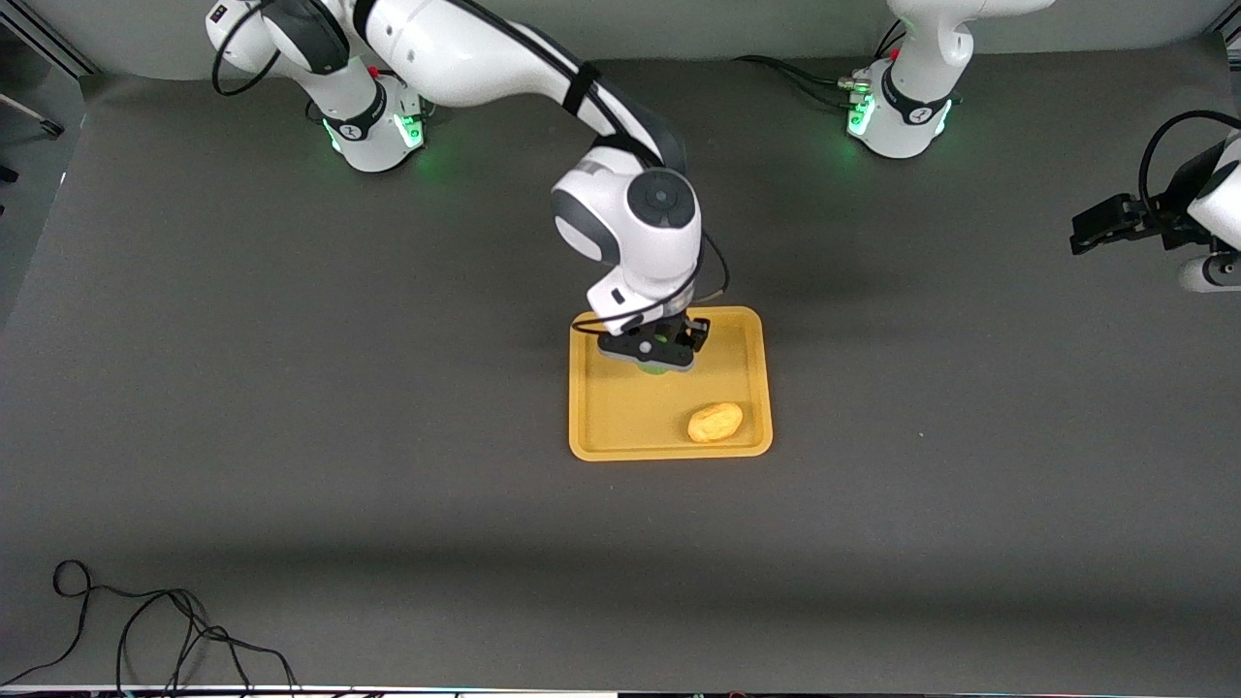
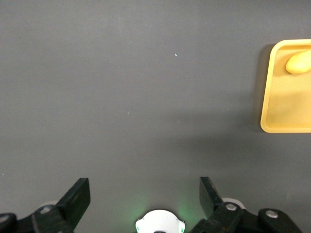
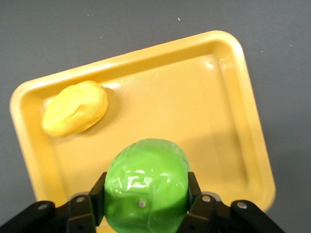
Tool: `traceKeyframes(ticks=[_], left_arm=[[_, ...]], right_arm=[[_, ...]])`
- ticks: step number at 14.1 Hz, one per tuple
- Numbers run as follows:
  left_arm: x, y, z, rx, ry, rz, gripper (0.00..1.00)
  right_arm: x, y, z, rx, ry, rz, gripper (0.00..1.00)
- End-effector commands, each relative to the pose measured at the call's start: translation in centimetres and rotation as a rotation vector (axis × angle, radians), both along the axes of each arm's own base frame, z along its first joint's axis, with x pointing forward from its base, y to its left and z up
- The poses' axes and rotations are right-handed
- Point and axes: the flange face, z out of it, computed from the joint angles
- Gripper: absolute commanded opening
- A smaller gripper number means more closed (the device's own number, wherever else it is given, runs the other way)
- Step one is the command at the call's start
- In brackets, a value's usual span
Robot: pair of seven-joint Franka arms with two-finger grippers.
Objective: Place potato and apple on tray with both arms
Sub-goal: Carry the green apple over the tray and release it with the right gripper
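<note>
On the tray (image 1: pixel 596 427), at about 5 o'clock from its middle in the front view, lies the potato (image 1: pixel 715 422), resting on the floor close to the rim nearest the front camera and toward the left arm's end. Shows again in the right wrist view as a lumpy yellow lump (image 3: pixel 75 108) tucked near one rounded corner of the tray (image 3: pixel 228 121), and in the left wrist view as a partly cropped lump (image 2: pixel 298 62) inside the tray (image 2: pixel 272 104)

Over the tray's part farthest from the front camera, at about 11 o'clock from the potato, hangs the right end effector (image 1: pixel 656 357), clamped around the apple (image 1: pixel 657 366); only a sliver of green peeks out beneath the black fingers there. Seen plainly in the right wrist view: glossy green apple (image 3: pixel 146 182) pinched between two black fingers (image 3: pixel 92 196) of the right end effector (image 3: pixel 146 199), well apart from the potato. Cannot tell whether the apple touches the tray floor

Off at 3 o'clock, over bare tabletop (image 1: pixel 291 436) at the left arm's end, waits the left end effector (image 1: pixel 1115 225). Spread wide and holding nothing in its own wrist view (image 2: pixel 145 196), with dark tabletop (image 2: pixel 121 97) below and the tray well apart from it
</note>
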Motion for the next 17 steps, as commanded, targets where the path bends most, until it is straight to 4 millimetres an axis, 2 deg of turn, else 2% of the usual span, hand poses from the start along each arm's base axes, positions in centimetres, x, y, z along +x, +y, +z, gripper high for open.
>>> traceKeyframes(ticks=[1,3,4,6,7,9,13,14,15,16,17], left_arm=[[-2.0,0.4,1.2,-0.003,-0.020,-0.015,1.00],[-3.4,1.5,2.0,-0.005,-0.048,0.005,1.00],[-3.5,1.7,1.6,-0.002,-0.075,0.006,1.00],[-2.6,1.7,0.8,0.004,-0.216,-0.002,1.00],[-2.0,1.7,0.5,0.001,-0.227,-0.007,1.00],[-1.6,1.7,-0.3,0.001,-0.208,-0.037,1.00],[-1.1,2.2,0.0,-0.007,-0.189,-0.083,1.00],[-1.0,2.2,0.5,-0.006,-0.197,-0.083,1.00],[-1.0,2.2,0.8,-0.006,-0.203,-0.083,1.00],[-1.0,2.2,0.8,-0.007,-0.192,-0.084,1.00],[-1.0,2.3,0.7,-0.007,-0.182,-0.083,1.00]], right_arm=[[1.1,0.3,-1.5,0.010,-0.035,-0.020,0.36],[1.4,0.2,-3.7,0.009,-0.039,-0.019,0.36],[1.8,-0.1,-4.6,0.001,-0.046,-0.019,0.36],[1.5,-0.6,-6.3,-0.001,-0.044,-0.016,0.36],[1.7,-1.1,-6.9,-0.006,-0.040,-0.021,0.36],[1.5,-1.3,-7.5,-0.014,-0.030,-0.022,0.36],[2.2,-2.7,-8.3,-0.026,-0.018,-0.040,0.37],[2.2,-2.7,-8.3,-0.026,-0.018,-0.042,0.47],[2.1,-2.6,-8.3,-0.025,-0.016,-0.044,0.86],[2.4,-2.8,-7.7,-0.020,-0.019,-0.049,1.00],[2.9,-3.1,-7.0,-0.013,-0.024,-0.055,1.00]])
